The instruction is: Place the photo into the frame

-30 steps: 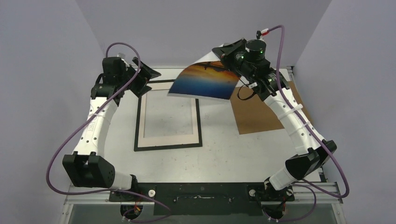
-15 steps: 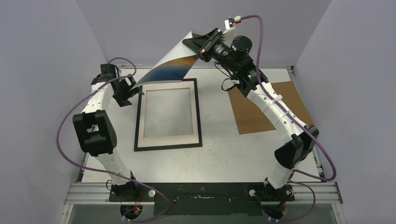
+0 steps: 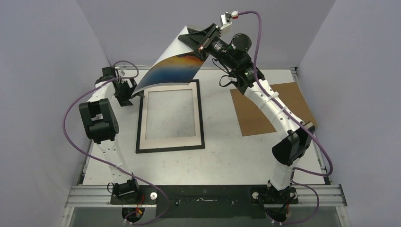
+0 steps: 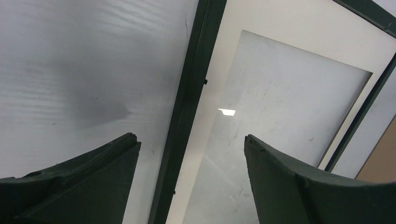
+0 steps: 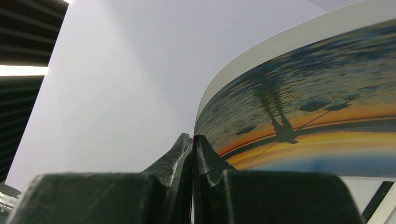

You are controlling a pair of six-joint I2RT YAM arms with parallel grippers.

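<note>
**Entry: photo carried over the frame, not yet laid in.**
Largest first, I list the table (image 3: 227, 156). The frame (image 3: 170, 148) lies flat on it with a cream mat (image 3: 170, 140) inside its rails, and a brown cardboard backing (image 3: 253, 118) sits apart to the right. The photo (image 3: 172, 68) hangs curled above the frame's far edge. My right gripper (image 3: 193, 38) is clamped tight on its top edge, and its low corner dips near my left gripper (image 3: 130, 91). That gripper stands wide apart and empty. My judgement of the next move: lower the print and flatten it squarely onto the mat window, steadying the loose corner. Only the right wrist view shows the pinch up close. Only the left wrist view shows nothing between the left jaws, which straddle a frame rail.
</note>
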